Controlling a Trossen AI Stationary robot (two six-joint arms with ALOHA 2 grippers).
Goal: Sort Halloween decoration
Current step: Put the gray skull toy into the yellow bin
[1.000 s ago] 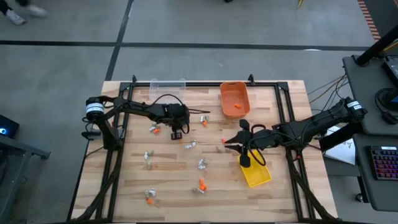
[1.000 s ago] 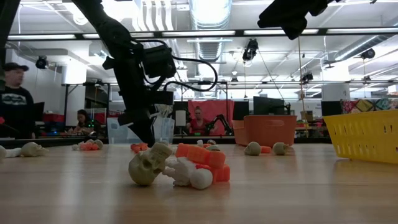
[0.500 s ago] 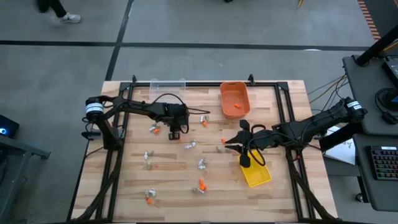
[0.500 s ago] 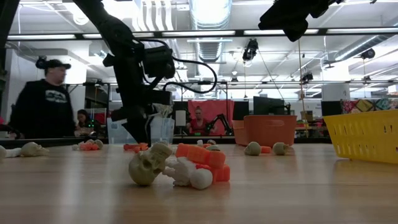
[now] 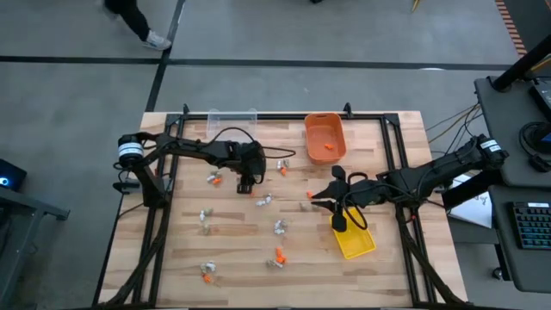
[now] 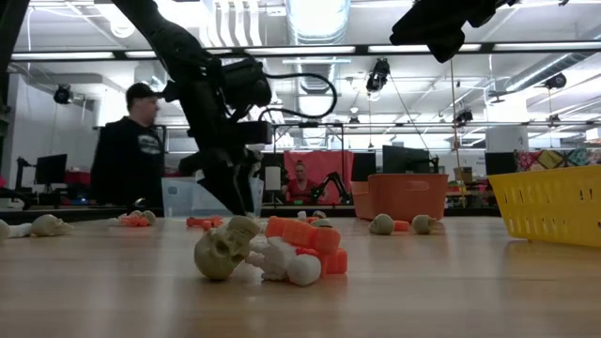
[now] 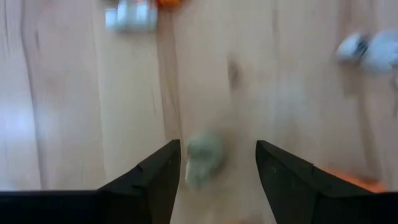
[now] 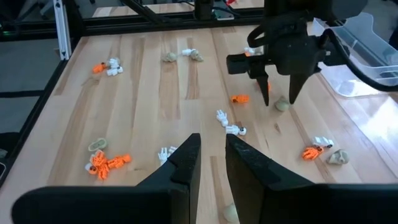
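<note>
- Looking straight down from the high view, the wooden counter (image 5: pixel 379 267) carries small Halloween trinkets (image 5: pixel 277 257) scattered over its middle and left half, some orange, some pale.
- The left pincer (image 5: pixel 244 183) hangs over the counter's upper-left part, beside an orange-and-white trinket (image 5: pixel 213 180).
- The right pincer (image 5: pixel 320 198) sits near the counter's middle, just beside a small orange piece (image 5: pixel 308 194), with the yellow bin (image 5: pixel 355 242) close under that arm.
- An orange bin (image 5: pixel 325 138) holding an orange piece stands at the far edge, and a clear bin (image 5: pixel 232 116) is to its left.
- From the low view, a tan skull trinket (image 6: pixel 223 250) lies in front, touching a white and orange figure (image 6: pixel 302 252).
- The left pincer (image 6: pixel 225 195) reaches down close to the counter farther back, with more trinkets (image 6: pixel 131 219) dotted along the surface.
- A person in dark clothes (image 6: pixel 131 150) stands in the room behind.
- In the left wrist view, the left pincer (image 7: pixel 218 168) is about half open, and a dull tan skull (image 7: pixel 200 160) lies on the wood between its fingers (image 7: pixel 157 177), gripped by neither.
- In the right wrist view, the right pincer (image 8: pixel 212 155) is only a narrow gap apart and holds nothing.
- Beyond it, the left pincer (image 8: pixel 280 93) stands over a tan trinket (image 8: pixel 283 105), and an orange skeleton (image 8: pixel 107 162) lies nearer.
</note>
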